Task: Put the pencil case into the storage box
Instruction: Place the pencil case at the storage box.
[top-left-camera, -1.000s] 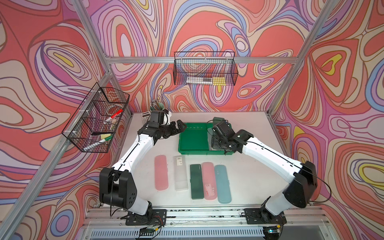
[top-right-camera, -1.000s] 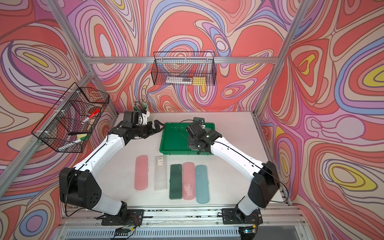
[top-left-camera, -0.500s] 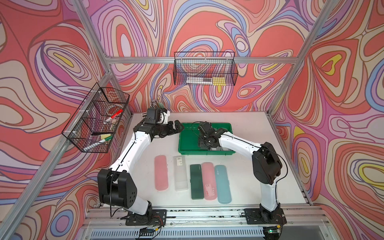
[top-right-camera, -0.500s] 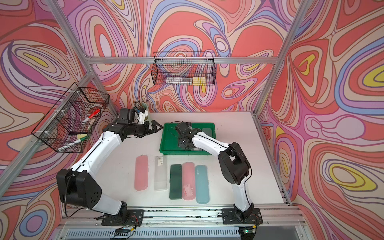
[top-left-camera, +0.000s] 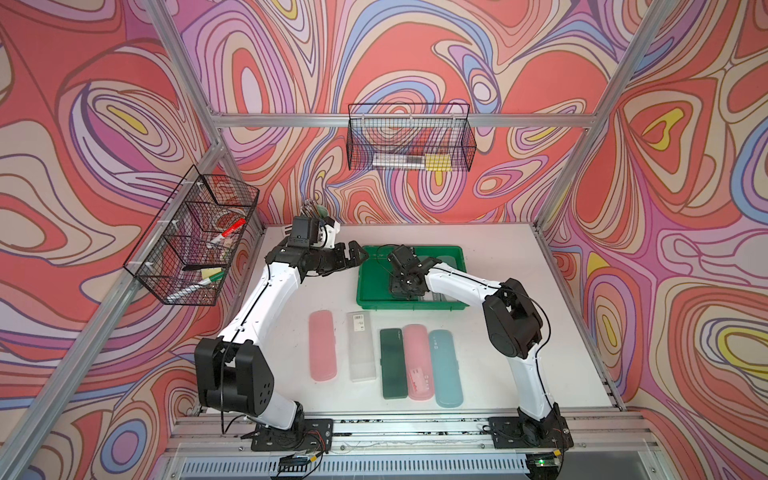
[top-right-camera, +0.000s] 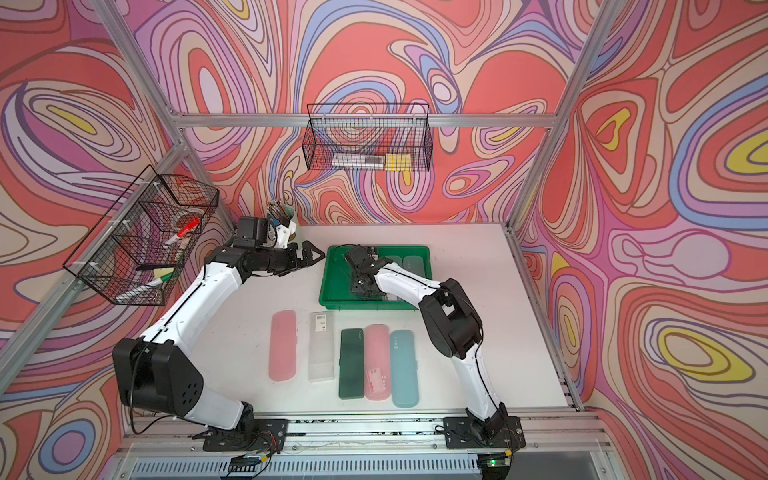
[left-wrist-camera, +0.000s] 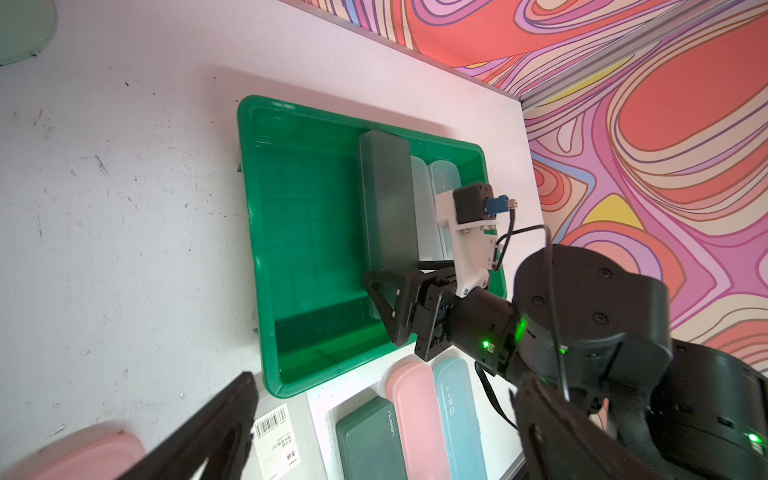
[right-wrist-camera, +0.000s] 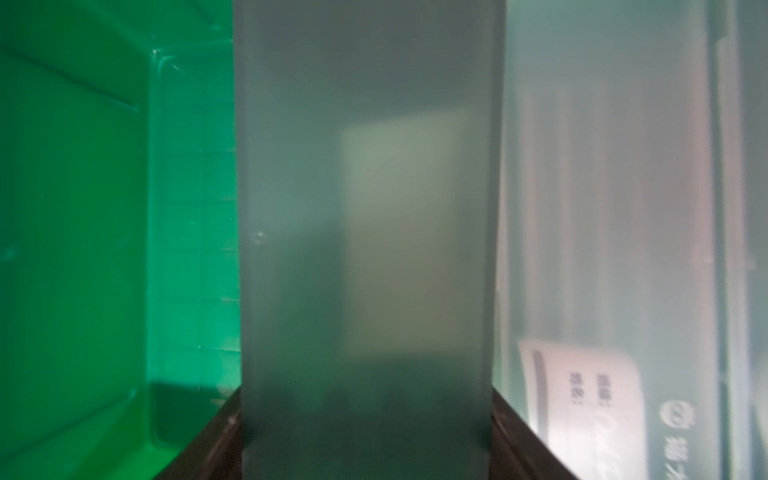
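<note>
Frosted grey pencil case is gripped at its near end by right claw, jaws clamped on its two long sides. Case is held low inside green storage box, just beside a pale translucent case lying there; contact with box floor cannot be told. Left claw is spread wide, empty, above bench by the box's far left corner. "nusign" is read on dark green case in the bench row. Barcode sticker is seen on clear case. White label on the pale case is too blurred to read.
</note>
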